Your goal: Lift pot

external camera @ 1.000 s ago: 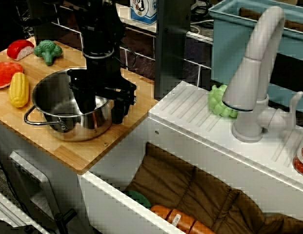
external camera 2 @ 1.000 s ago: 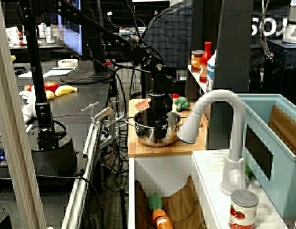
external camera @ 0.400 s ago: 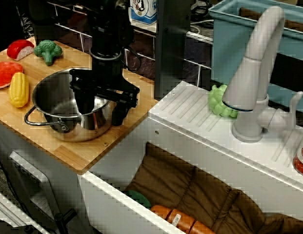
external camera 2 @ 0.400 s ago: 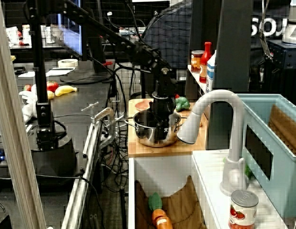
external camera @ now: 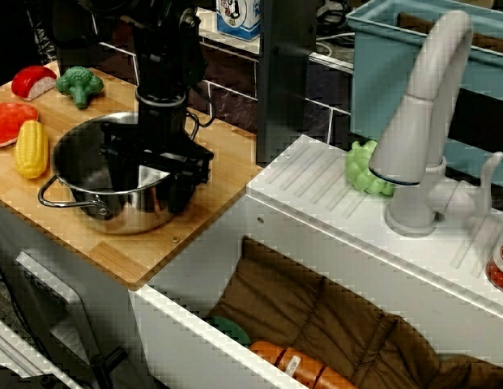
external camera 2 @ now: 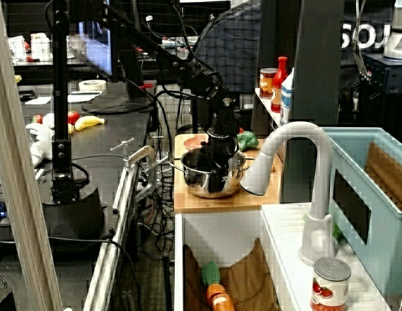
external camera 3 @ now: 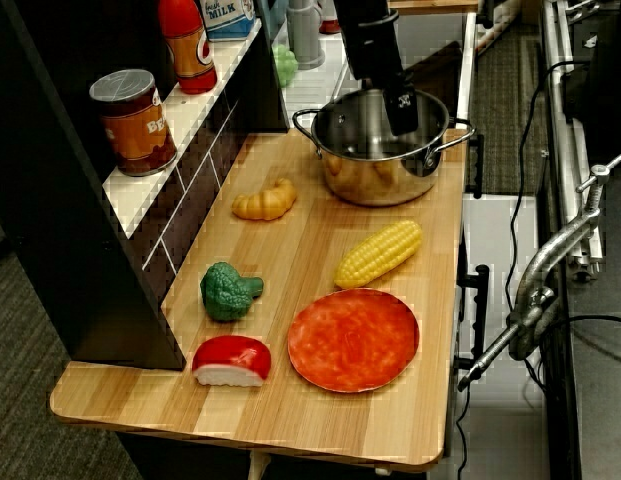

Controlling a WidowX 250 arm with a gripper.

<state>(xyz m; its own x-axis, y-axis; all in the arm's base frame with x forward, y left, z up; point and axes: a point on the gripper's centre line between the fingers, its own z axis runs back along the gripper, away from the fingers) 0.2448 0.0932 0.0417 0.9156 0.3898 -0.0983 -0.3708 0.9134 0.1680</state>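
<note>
On the shelf behind the pot (external camera 3: pixel 380 165), "MILK" carton (external camera 3: pixel 228 17).

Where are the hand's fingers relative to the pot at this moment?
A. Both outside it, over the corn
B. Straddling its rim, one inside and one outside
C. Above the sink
B: the hand straddles the rim of the pot, one finger inside, one outside.

The tool (external camera: pixel 147 180) covers much of the pot's (external camera: pixel 89 174) far rim and right wall, and its fingertips are lost against the dark metal, so its grip cannot be told. In the side view the pot (external camera 2: pixel 207 173) is small and half hidden behind the arm. The top view cuts the arm off at the edge. The plate (external camera: pixel 6 121) runs off the left edge.
</note>
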